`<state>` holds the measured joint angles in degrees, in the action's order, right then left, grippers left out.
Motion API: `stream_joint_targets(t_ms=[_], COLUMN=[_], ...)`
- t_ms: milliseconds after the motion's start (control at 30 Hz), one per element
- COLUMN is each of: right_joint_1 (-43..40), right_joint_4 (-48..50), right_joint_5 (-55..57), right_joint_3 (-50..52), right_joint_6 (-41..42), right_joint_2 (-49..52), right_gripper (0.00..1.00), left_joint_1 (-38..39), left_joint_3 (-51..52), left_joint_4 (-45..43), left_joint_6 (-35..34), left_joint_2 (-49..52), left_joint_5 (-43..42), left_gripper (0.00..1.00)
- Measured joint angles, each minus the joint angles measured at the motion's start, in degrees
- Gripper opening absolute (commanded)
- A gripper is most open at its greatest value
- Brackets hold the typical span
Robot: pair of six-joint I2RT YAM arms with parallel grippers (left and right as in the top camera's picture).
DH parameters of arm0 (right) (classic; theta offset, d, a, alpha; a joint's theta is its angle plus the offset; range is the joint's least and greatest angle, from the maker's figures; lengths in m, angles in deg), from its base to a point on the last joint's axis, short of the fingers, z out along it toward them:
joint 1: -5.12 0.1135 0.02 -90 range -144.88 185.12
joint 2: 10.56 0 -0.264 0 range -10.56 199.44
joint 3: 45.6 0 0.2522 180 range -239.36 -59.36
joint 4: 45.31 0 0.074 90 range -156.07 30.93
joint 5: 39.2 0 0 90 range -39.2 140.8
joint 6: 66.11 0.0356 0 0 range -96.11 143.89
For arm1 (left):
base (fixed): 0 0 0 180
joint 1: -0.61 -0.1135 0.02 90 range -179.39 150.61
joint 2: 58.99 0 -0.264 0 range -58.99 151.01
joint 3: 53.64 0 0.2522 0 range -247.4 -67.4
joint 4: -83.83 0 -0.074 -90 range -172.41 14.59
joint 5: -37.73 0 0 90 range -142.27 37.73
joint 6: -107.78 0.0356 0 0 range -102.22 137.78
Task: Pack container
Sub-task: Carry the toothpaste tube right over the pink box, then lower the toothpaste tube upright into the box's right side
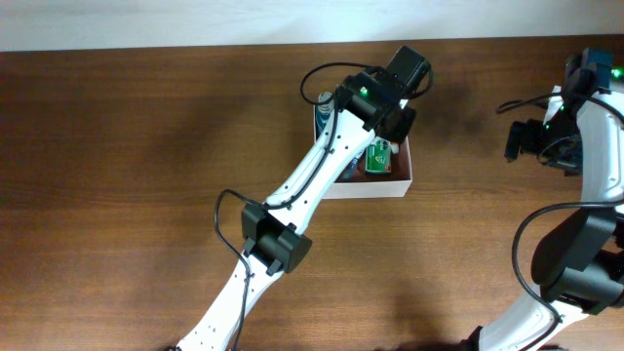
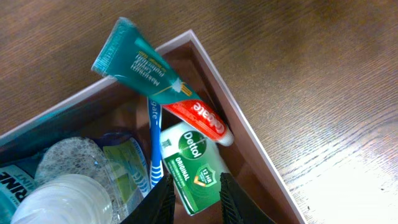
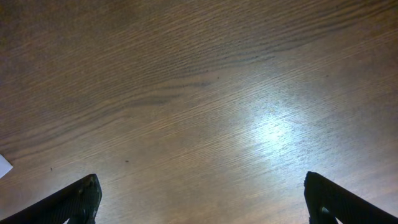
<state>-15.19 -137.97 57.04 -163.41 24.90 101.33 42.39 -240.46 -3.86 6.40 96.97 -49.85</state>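
The square, shallow white-walled container (image 1: 388, 185), placed far-centre on the brown wooden tabletop (image 1: 146, 146), is overhung by the left gripper (image 2: 196, 182), narrowly parted and empty, while the wide-open right gripper (image 3: 200, 177) is held well apart rightward.

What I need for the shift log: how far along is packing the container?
Nearly done, it seems. The toothpaste, toothbrush, Dettol soap and a white-capped bottle are in the container. The left gripper hovers at the soap; it grips nothing. The right gripper is open and empty. Overhead shows nothing else waiting on the table.
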Motion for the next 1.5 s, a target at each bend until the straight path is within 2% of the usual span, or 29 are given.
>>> stream_joint_targets(t_ms=[267, 333, 400, 500, 533, 667, 900, 1500], right_joint_1=[0.0, 0.0, 0.0, 0.0, 0.0, 0.0, 0.0, 0.0], right_joint_4=[0.0, 0.0, 0.0, 0.0, 0.0, 0.0, 0.0, 0.0], right_joint_5=[0.0, 0.0, 0.0, 0.0, 0.0, 0.0, 0.0, 0.0], right_joint_3=[0.0, 0.0, 0.0, 0.0, 0.0, 0.0, 0.0, 0.0], right_joint_6=[0.0, 0.0, 0.0, 0.0, 0.0, 0.0, 0.0, 0.0], right_joint_2=[0.0, 0.0, 0.0, 0.0, 0.0, 0.0, 0.0, 0.0], right_gripper=[0.99, 0.99, 0.99, 0.99, 0.99, 0.99, 0.99, 0.99], left_joint_1=[0.0, 0.0, 0.0, 0.0, 0.0, -0.1, -0.1, -0.2], left_joint_3=[0.0, 0.0, 0.0, 0.0, 0.0, 0.0, 0.0, 0.0], left_joint_4=[1.0, 1.0, 0.8, -1.8, -2.8, -5.7, -11.4, -22.6], left_joint_6=[0.0, 0.1, 0.3, 0.6, 0.9, 1.7, 2.4, 2.6], left_joint_2=[0.1, 0.1, 0.1, 0.1, 0.1, 0.1, 0.1, 3.6], left_joint_5=[1.2, 2.2, 3.3, 5.1, 5.6, 6.9, 7.6, 11.8], left_gripper=[0.27, 0.39, 0.45, 0.47, 0.46, 0.26, 0.02, 0.01])
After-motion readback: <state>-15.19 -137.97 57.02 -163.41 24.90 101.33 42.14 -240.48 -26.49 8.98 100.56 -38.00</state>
